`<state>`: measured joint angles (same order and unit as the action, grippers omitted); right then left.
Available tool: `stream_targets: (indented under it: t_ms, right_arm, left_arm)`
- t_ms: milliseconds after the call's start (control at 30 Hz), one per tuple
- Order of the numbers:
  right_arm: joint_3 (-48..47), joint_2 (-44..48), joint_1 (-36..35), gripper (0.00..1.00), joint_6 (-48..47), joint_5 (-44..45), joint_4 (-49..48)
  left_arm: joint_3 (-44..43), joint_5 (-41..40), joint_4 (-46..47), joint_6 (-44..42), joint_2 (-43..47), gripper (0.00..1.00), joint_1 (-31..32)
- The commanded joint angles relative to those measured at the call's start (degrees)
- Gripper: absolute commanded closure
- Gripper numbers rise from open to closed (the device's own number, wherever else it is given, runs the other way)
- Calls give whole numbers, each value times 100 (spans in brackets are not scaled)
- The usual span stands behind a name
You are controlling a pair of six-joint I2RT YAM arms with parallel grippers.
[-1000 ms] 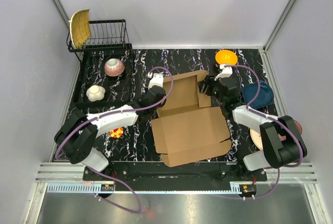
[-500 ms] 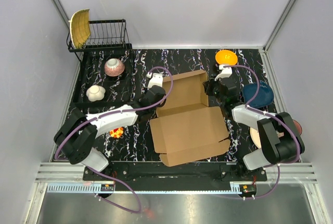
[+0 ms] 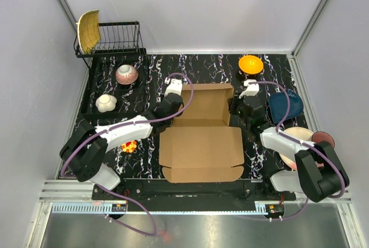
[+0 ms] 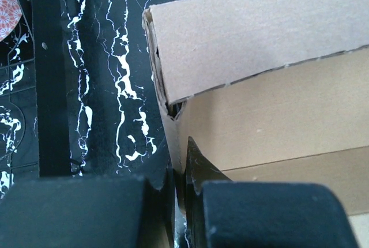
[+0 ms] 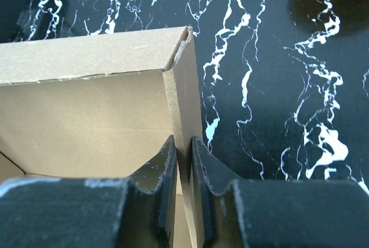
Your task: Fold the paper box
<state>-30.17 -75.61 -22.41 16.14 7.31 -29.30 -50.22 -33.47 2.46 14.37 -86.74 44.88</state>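
The paper box [image 3: 202, 144], plain brown cardboard, lies mid-table with its wide flat panel toward the arms and its tray part behind, walls upright. My left gripper [image 3: 172, 101] is shut on the box's left side wall; in the left wrist view the fingers [image 4: 180, 180] pinch that thin wall of the box [image 4: 259, 81] near its corner. My right gripper [image 3: 238, 109] is shut on the right side wall. The right wrist view shows that gripper [image 5: 184, 161] clamping the cardboard edge of the box [image 5: 86, 115], with the back wall running off to the left.
An orange bowl [image 3: 251, 63] sits at the back right and a dark blue bowl [image 3: 286, 105] beside the right arm, with a pale plate [image 3: 300, 135] nearer. On the left, a black tray [image 3: 92, 89] holds a pink bowl [image 3: 127, 74] and a white bowl [image 3: 106, 102]; a wire rack [image 3: 112, 40] stands behind.
The right gripper has closed onto the box's right side wall. The box has turned from a skewed lie to square with the table edge, and its right wall now stands upright.
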Motion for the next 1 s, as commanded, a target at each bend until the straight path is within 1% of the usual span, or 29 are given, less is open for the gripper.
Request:
stream_targets:
  t_ms: [0,67,100,200,233,300,467,500,600,633,667,733,767,867,900,967]
  right_arm:
    - [64,240,-588,94,213,525,1135]
    - [-14,275,-589,82,267,631,1355]
    - [-41,293,-597,71,258,666,1400]
    - [-129,302,-597,60,232,763,1515]
    - [-147,310,-597,54,232,737,1515]
    - [-182,302,-589,48,249,667,1506]
    - [-524,-32,-597,46,135,754,1742]
    - [-568,-93,-589,47,117,798,1778]
    - [-709,-296,-597,55,117,1044,1910]
    - [-761,-383,-597,59,109,1114,1919]
    - [-788,-419,-597,67,100,1158,1971]
    - [-867,-515,-597,73,91,1290,2085]
    - [-894,-551,-597,80,108,1360,2130]
    - [-1016,-647,-589,90,135,1597,2357]
    - [-1043,-665,-597,100,152,1772,2420]
    - [-1113,-718,-606,100,292,1992,2622]
  left_arm:
    - [47,412,756,-339,-71,100,12]
    - [3,508,739,-269,-132,100,12]
    - [-23,526,721,-242,-150,100,12]
    - [3,605,712,-145,-159,100,20]
    - [12,614,721,-136,-150,100,20]
    - [38,614,712,-136,-133,100,20]
    - [82,640,703,-136,-80,100,29]
    - [91,658,703,-145,-63,100,29]
    - [126,667,686,-145,-1,100,47]
    - [126,667,686,-136,-1,100,47]
    - [161,667,686,-136,17,100,56]
    - [179,667,677,-128,61,100,64]
    - [196,667,677,-110,87,100,64]
    - [223,658,668,-84,131,100,73]
    - [223,667,668,-66,140,100,82]
    - [223,649,668,-57,149,100,91]
